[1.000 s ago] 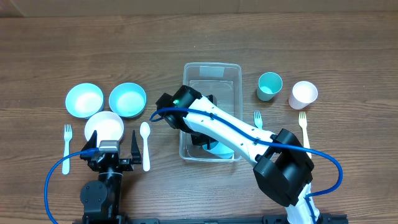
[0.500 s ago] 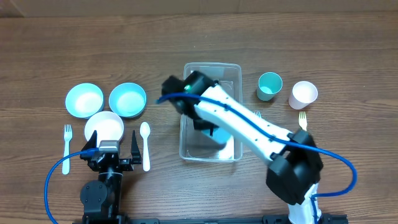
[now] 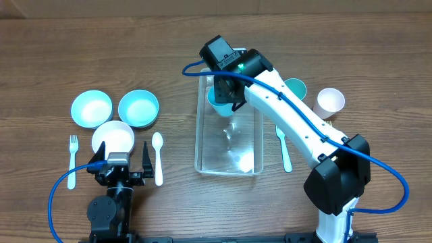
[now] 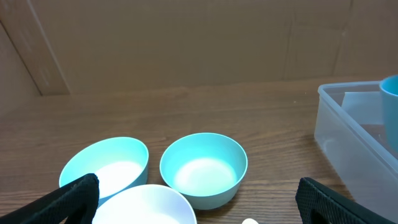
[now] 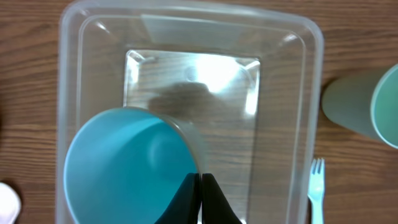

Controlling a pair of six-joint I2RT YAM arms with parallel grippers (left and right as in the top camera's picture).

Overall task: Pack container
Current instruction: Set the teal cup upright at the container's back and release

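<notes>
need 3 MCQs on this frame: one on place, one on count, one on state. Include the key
1. Where is the blue cup?
A) on the table by the white cup
B) within the container's outline, at its far end
C) on the table by the spoon

2. How many bowls stand left of the container?
A) two
B) three
C) five

3. What state is the left gripper in?
A) shut on a fork
B) shut on the spoon
C) open, holding nothing

Key:
1 B: the right wrist view shows the right gripper pinching the cup's rim, with the container floor behind it.
2 B: there are two light-blue bowls and one white bowl.
3 C: its fingers are spread with nothing between them.
</notes>
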